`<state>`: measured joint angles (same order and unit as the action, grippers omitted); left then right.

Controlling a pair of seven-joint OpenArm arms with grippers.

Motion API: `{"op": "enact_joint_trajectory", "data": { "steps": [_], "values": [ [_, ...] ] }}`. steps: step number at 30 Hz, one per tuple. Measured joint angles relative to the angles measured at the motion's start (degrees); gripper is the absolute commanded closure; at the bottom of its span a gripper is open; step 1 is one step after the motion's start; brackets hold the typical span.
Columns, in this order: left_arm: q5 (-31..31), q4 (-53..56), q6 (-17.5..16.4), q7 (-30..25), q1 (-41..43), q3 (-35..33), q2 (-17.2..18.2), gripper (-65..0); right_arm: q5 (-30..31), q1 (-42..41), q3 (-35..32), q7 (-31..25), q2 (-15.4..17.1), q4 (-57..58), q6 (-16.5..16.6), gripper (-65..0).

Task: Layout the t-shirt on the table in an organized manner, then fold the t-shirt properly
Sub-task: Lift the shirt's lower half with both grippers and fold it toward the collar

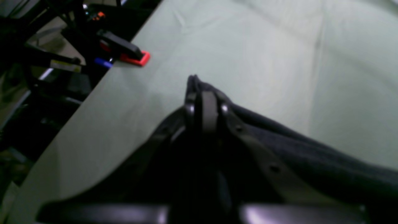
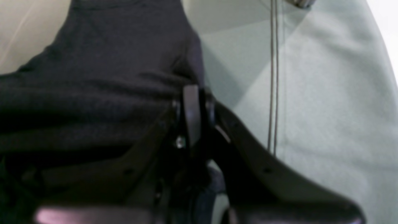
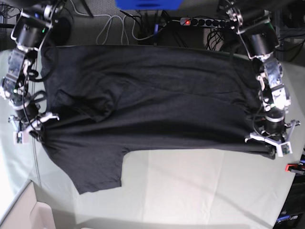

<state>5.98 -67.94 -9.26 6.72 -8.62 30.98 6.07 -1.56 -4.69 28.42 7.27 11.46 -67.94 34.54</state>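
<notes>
The black t-shirt (image 3: 157,100) lies spread wide across the pale grey-green table (image 3: 200,186), pulled taut between my two grippers. One sleeve (image 3: 97,167) reaches toward the near edge at the left. My left gripper (image 3: 272,149) is shut on the shirt's near right corner. In the left wrist view its fingertips (image 1: 199,90) pinch a dark fold of the t-shirt (image 1: 311,155) above the table (image 1: 248,46). On the other side, my right gripper (image 3: 29,134) is shut on the near left edge. The right wrist view shows that gripper (image 2: 194,93) clamped on bunched t-shirt (image 2: 108,62) cloth.
A red clamp (image 3: 291,167) grips the table's right edge, also seen as the red clamp (image 1: 136,58) beside dark framework. A thin cable (image 2: 273,77) hangs over the table (image 2: 326,93). A power strip (image 3: 205,21) and cables lie behind the table. A pale box (image 3: 28,210) sits at the near left corner.
</notes>
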Motion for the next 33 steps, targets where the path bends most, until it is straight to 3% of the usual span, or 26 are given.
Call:
{"op": "enact_joint_trajectory", "data": {
  "steps": [6,14,23,26,33],
  "values": [
    [-5.2,-3.9,0.0,5.0,3.5,0.1,0.4,-0.2,4.9,6.2,0.0,0.0,0.0,-7.0,0.0,0.0],
    [-6.2,-10.3,0.0,4.9,9.0,0.1,0.2,-0.2,8.0,16.3,-0.1,0.1,0.1,-14.6,-0.1,0.0],
    [-10.6,-13.7,0.1,4.9,16.2,0.2,0.5,-0.2,8.0,25.9,-0.6,-0.4,-2.5,-18.4,0.2,0.0],
    [-10.6,-13.7,0.1,4.9,17.9,0.2,0.4,-0.2,8.0,26.4,-0.6,0.2,-3.9,-18.4,5.4,0.0],
    [-10.6,-13.8,0.1,4.7,21.5,0.2,0.4,-0.2,8.0,28.5,1.3,-0.2,-3.6,-18.5,5.5,0.0]
  ]
}}
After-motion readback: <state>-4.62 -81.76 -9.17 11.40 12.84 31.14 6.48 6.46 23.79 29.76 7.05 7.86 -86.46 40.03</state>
